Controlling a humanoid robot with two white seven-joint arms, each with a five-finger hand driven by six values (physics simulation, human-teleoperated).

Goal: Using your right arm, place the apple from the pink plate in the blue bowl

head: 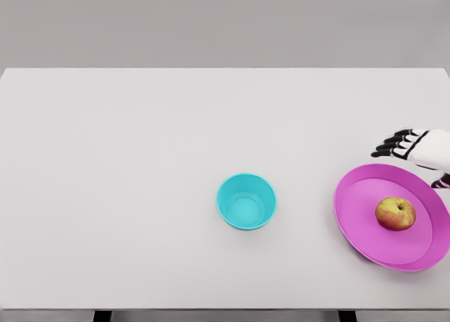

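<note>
We saw the right robot hand (415, 150) enter from the right edge, its dark fingers (389, 147) stretched out loosely toward the left, holding nothing and hovering just past the far rim of the pink plate (355, 213). The apple (395, 214) sat upright on that plate. The blue bowl (246, 202) stood well apart to the left on the white desk (140, 181), nothing between them.

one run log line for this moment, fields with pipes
phase: approach | right hand: open, above far rim of pink plate, holding nothing | apple: on plate | blue bowl: upright, left of plate
</note>
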